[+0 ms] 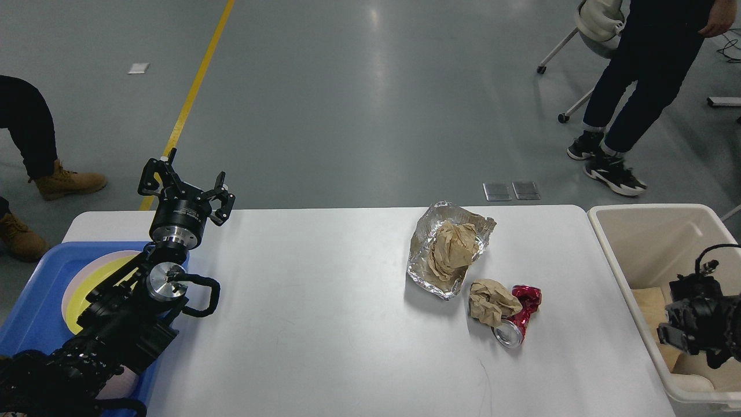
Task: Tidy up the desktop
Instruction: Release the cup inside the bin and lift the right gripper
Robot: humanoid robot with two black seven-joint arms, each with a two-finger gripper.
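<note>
Looks like we're mid-cleanup: trash is left on the desktop (324,324), the big white smooth slab filling the lower middle of the frame. The foil tray (431,272) with crumpled paper, another paper wad (489,301) and a crushed can (518,318) sit right of center, near the bin (637,231) at the right edge. Left gripper (185,185) hangs at the left, fingers spread, holding nothing. Right gripper (697,324) is over the bin, too dark to tell. My guess for next: reach across for the can.
</note>
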